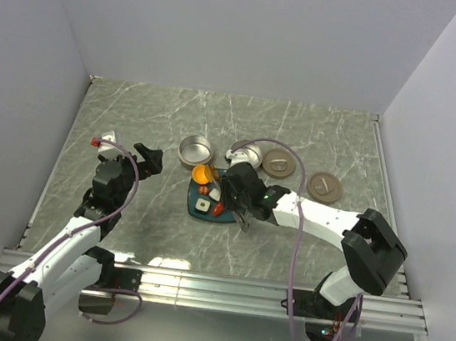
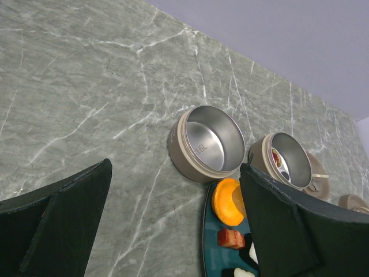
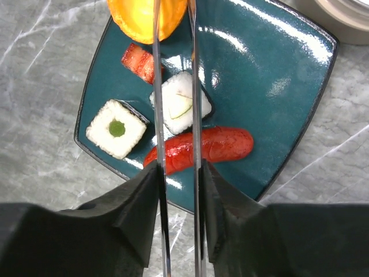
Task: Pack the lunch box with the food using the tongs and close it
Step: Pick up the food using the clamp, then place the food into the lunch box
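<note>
Over the plate [image 3: 277, 86], the tongs [image 3: 194, 86] are held clamped in the right gripper [image 3: 180, 173] (left gripper [image 2: 173, 219] open, empty); their tips should be centred on the orange piece [image 3: 138, 17] before being squeezed shut.

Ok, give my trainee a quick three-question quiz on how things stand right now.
1. True or false: the right gripper holds the tongs above the teal plate.
2. The red sausage lies: A) in a steel bowl, B) on the teal plate, C) on the bare table.
3. Fill in: the left gripper has its fingers ___ and holds nothing.

Key: 1 true; 2 B; 3 open.
</note>
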